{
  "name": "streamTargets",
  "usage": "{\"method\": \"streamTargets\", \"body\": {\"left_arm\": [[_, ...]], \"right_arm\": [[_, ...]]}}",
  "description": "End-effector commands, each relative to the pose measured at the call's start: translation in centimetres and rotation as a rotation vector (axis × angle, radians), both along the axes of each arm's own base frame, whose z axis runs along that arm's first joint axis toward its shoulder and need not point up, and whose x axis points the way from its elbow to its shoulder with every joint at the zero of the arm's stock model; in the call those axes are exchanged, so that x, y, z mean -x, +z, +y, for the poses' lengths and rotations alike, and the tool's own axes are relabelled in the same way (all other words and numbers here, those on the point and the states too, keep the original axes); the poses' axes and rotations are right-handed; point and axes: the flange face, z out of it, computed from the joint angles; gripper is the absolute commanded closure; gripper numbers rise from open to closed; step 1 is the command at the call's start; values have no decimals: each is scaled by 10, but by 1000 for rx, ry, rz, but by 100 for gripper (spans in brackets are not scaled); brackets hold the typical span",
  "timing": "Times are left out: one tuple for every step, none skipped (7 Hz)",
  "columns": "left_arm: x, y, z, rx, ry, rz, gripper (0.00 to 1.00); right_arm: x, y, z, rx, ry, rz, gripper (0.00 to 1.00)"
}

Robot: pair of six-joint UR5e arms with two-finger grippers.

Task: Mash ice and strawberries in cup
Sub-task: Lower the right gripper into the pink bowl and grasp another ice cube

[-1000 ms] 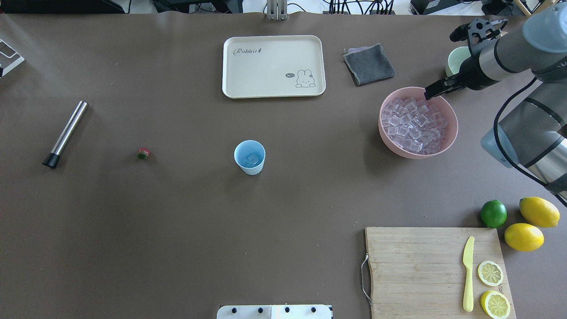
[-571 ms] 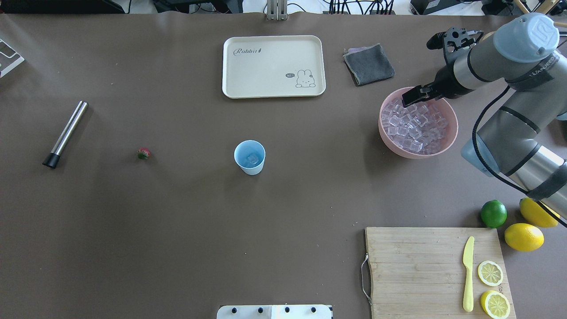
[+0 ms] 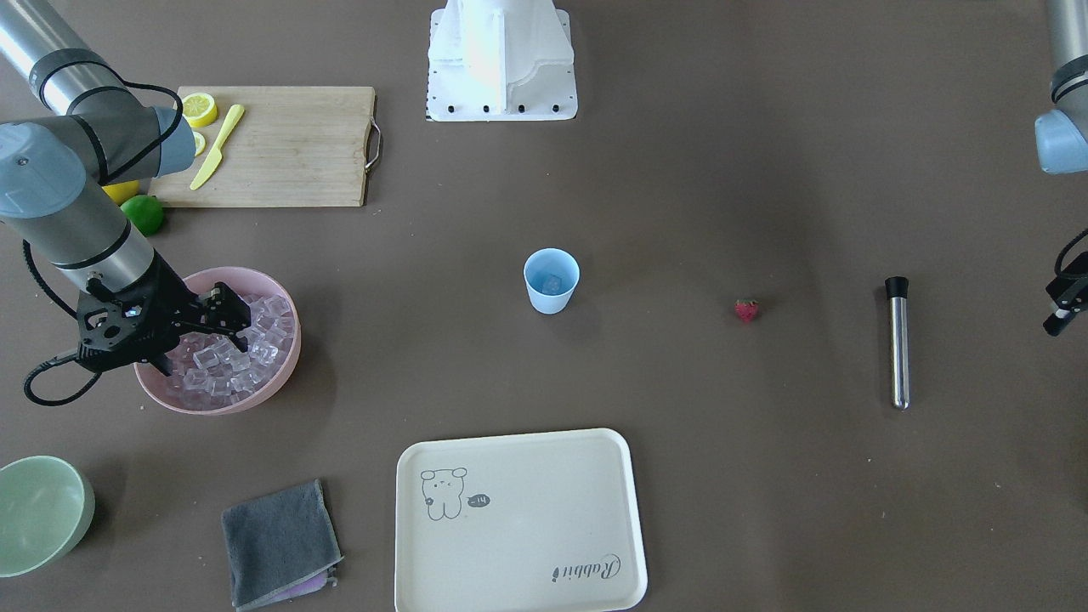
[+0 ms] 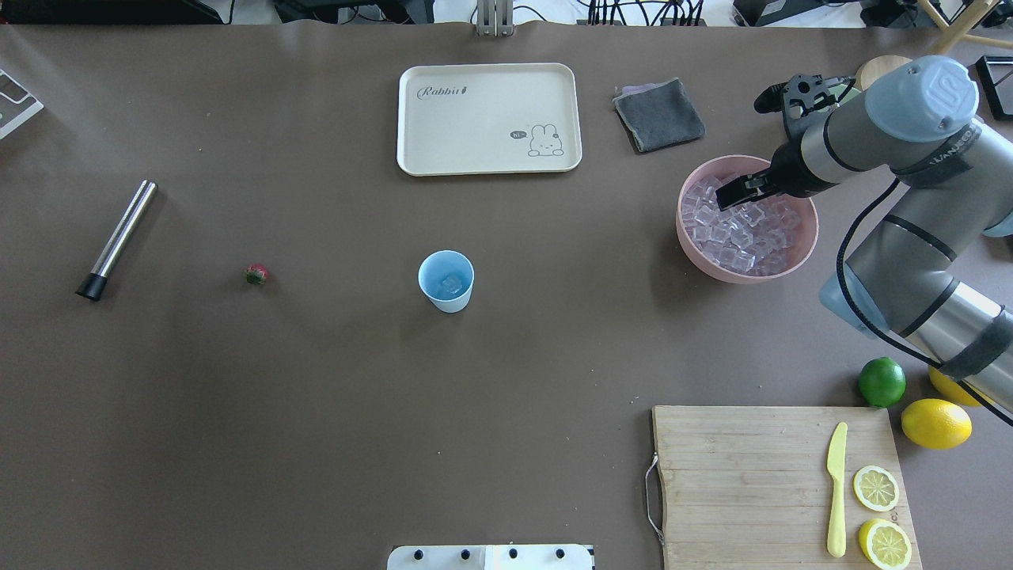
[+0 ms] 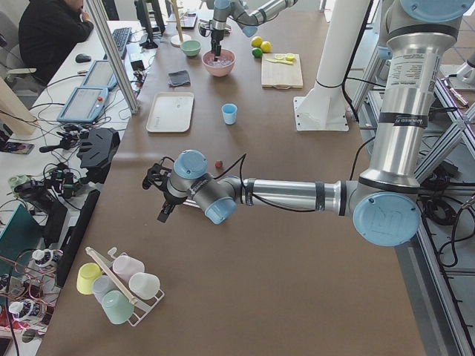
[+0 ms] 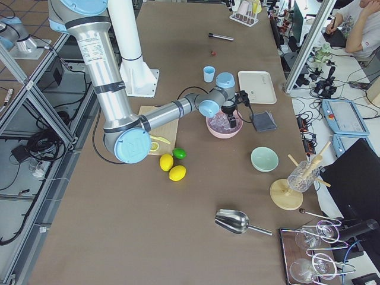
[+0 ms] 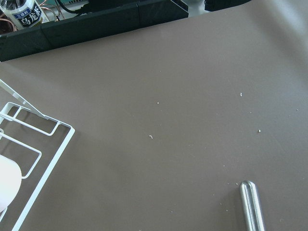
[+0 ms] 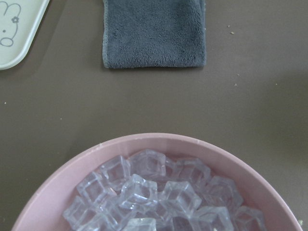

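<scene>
Front-facing view: the right gripper (image 3: 231, 313) hangs over the pink bowl (image 3: 276, 382), its black fingers low above the heaped ice (image 3: 217, 374); I cannot tell whether they are apart or together. The cup (image 3: 551, 285) stands upright mid-table, well apart from the bowl, with one clear cube inside. The strawberry (image 3: 746, 310) lies on the bare table between the cup and the steel muddler (image 3: 898, 357). Only a bit of the left gripper (image 3: 1064, 304) shows at the edge, and I cannot tell how its fingers stand. The cream tray (image 3: 520, 544) reads "Rabbit", upside down here, near a drawn rabbit with a speech bubble.

Overhead view: the tray's word stands upright in script; the bubble's letters are too small to read. A "UR" mark sits on the right arm's blue joint cap (image 4: 918, 99); the strap lettering below it is not legible.

Left-end view: the near arm holds the left gripper well above the table, near a white wire rack (image 5: 122, 297) of pastel cups. A person (image 5: 52, 37) sits at a desk.

Right-end view: the near arm reaches into the pink bowl; a metal scoop (image 6: 237, 222) lies well apart.

Left wrist view: the muddler's rounded end, the rack's corner, and a bottle label (image 7: 24, 9) whose print I cannot read.

Right wrist view: ice fills the pink bowl; beyond lie a grey cloth (image 8: 154, 33) and a tray corner
</scene>
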Motion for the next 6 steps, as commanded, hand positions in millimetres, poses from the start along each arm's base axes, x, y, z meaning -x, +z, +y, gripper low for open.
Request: {"method": "streamTargets", "body": {"left_arm": [[0, 2, 0, 3, 0, -1, 2], [0, 2, 0, 5, -1, 0, 2], [0, 2, 0, 3, 1, -2, 2], [0, 1, 0, 3, 0, -1, 2], [0, -1, 0, -1, -1, 1, 2], [0, -1, 0, -1, -1, 1, 2]], "right_arm": [[6, 5, 5, -6, -7, 14, 1], [9, 10, 8, -21, -5, 28, 1], [8, 13, 10, -22, -5, 30, 1], [6, 15, 11, -27, -5, 25, 1], [7, 16, 12, -28, -5, 27, 1], [3, 21, 14, -25, 0, 34, 1]]}}
